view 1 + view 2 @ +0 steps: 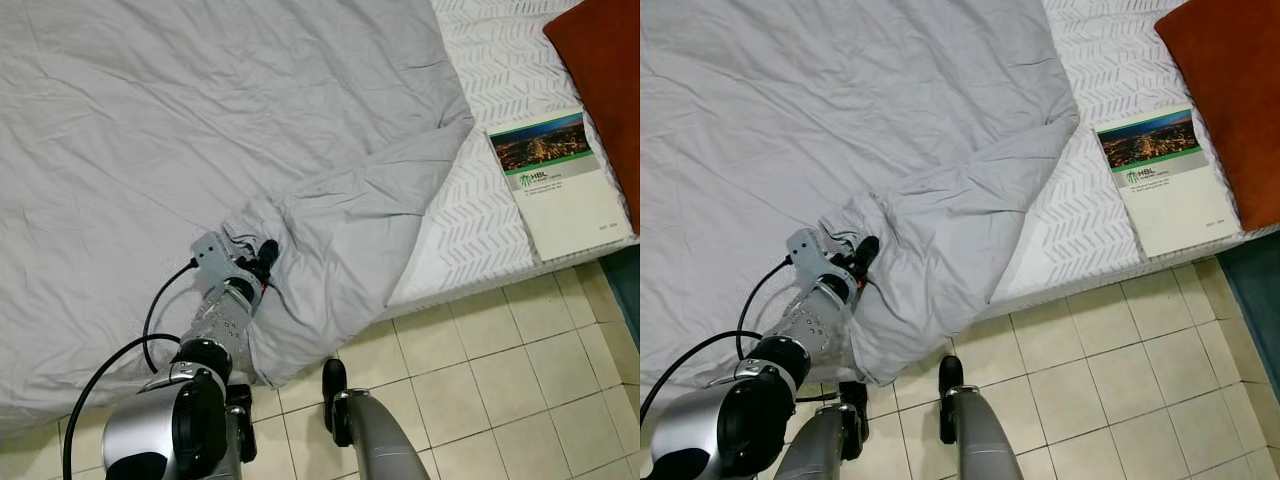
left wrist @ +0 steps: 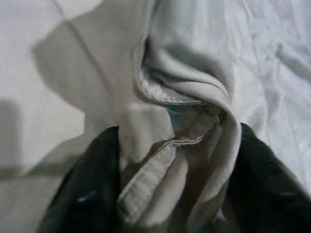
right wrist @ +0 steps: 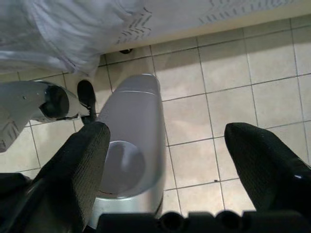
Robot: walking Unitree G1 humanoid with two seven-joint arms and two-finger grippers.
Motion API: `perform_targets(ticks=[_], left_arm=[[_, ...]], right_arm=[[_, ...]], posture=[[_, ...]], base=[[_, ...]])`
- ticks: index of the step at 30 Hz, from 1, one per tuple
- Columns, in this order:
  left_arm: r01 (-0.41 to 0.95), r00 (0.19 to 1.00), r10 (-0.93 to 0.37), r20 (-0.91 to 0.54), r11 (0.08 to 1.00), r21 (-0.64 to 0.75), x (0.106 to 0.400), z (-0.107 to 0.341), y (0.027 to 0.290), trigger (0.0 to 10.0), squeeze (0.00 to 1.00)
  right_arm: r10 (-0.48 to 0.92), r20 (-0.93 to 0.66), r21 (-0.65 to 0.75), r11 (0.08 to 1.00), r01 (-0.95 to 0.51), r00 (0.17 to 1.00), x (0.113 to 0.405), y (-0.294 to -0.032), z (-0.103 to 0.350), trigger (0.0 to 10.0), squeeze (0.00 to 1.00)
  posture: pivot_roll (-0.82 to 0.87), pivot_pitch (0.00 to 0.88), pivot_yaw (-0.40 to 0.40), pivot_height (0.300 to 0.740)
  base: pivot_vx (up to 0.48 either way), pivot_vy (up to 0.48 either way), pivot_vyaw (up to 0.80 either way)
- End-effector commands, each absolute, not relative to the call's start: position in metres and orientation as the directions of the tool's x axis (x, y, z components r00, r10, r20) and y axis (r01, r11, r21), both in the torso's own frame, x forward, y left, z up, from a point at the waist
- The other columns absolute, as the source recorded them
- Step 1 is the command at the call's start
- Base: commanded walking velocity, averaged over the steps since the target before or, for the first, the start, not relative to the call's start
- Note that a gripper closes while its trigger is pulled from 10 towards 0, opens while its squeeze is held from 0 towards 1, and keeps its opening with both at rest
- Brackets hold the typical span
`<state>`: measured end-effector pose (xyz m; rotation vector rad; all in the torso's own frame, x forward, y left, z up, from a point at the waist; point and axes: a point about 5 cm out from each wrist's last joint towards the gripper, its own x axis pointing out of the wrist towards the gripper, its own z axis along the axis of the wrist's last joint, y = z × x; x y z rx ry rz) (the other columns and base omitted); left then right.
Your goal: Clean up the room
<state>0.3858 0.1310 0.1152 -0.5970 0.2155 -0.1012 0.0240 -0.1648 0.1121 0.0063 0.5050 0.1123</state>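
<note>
Left eye view showed the bed (image 1: 480,215) under a rumpled grey duvet (image 1: 200,120), its corner hanging over the edge onto the tiled floor (image 1: 500,390). A book (image 1: 558,180) lay beside an orange pillow (image 1: 605,70). The left tool (image 1: 262,258) was open around a duvet fold — the right tool (image 3: 165,160) hung released above the floor.

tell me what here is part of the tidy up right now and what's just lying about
In the job:
- grey duvet, a fold bunched at the bed's edge
- left claw, open around that fold

Lying about:
- booklet on the mattress
- orange pillow
- right claw, open over the tiled floor
</note>
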Motion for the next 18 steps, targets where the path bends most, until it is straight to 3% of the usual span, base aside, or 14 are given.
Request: perform_targets(ticks=[1, 10, 11, 18], left_arm=[[0.016, 0.943, -0.188, -0.275, 0.850, -0.527, 0.373, 0.089, 0.123, 0.0, 0.00], [0.170, 0.919, -0.237, -0.314, 0.959, -0.227, 0.363, 0.075, 0.125, 0.0, 0.00], [0.195, 0.918, -0.254, -0.305, 0.958, -0.212, 0.360, 0.072, 0.127, 0.0, 0.00], [0.278, 0.909, -0.288, -0.300, 0.957, -0.078, 0.359, 0.073, 0.120, 0.0, 0.00]], right_arm=[[0.093, -0.534, 0.034, 0.996, -0.088, 0.840, 0.016, -0.166, 0.105, 10.0, 0.00], [0.084, -0.506, 0.040, 0.996, -0.075, 0.859, 0.036, -0.168, 0.083, 10.0, 0.00], [0.084, -0.484, 0.036, 0.996, -0.075, 0.871, 0.048, -0.171, 0.077, 10.0, 0.00], [0.027, -0.402, -0.027, 0.999, -0.041, 0.915, 0.088, -0.193, 0.068, 10.0, 0.00]], posture=[[-0.43, 0.678, -0.112, 0.740], [-0.35, 0.593, -0.073, 0.740], [-0.32, 0.520, -0.060, 0.740], [-0.31, 0.402, -0.011, 0.740]], base=[[0.000, 0.000, 0.00], [0.000, 0.000, 0.00], [0.000, 0.000, 0.00], [0.000, 0.000, 0.00]])
